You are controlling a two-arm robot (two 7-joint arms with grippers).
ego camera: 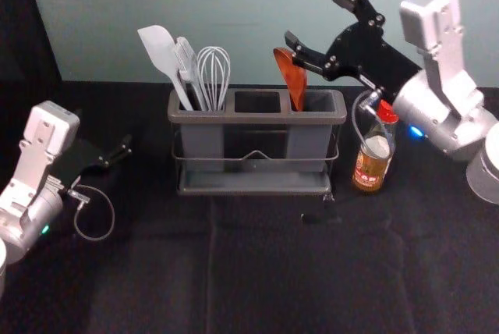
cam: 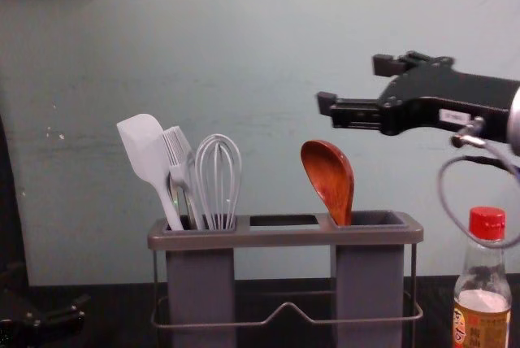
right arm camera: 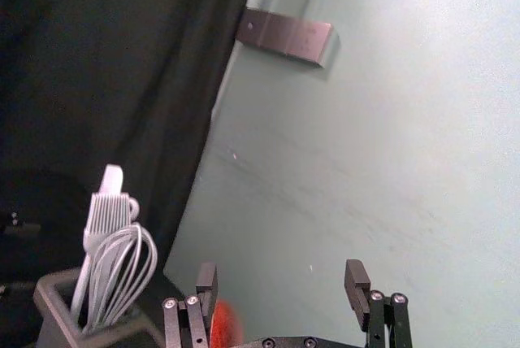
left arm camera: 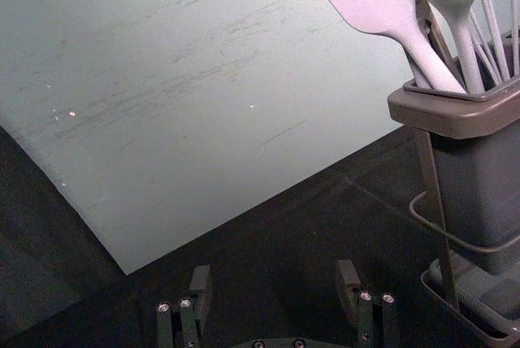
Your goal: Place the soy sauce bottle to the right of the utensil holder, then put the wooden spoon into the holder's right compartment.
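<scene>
My right gripper [ego camera: 316, 19] is open above the holder's right end, with nothing between its fingers; the chest view shows that gripper [cam: 356, 84] higher than the spoon, and the right wrist view shows the gripper [right arm camera: 281, 283] apart. The wooden spoon [cam: 329, 177] stands bowl up in the right compartment of the utensil holder [ego camera: 257, 119], leaning slightly. Upright to the holder's right is the soy sauce bottle [ego camera: 371, 164], red-capped, partly behind the right arm's cable. Parked at the left, my left gripper [ego camera: 117, 154] is also open in its wrist view, the gripper [left arm camera: 274, 283] holding nothing.
A spatula [cam: 146, 153], a brush [cam: 180, 165] and a whisk [cam: 218, 177] fill the holder's left compartment. Behind the black-covered table [ego camera: 257, 271] rises a pale wall [ego camera: 234, 6]. The right forearm reaches over the bottle's side.
</scene>
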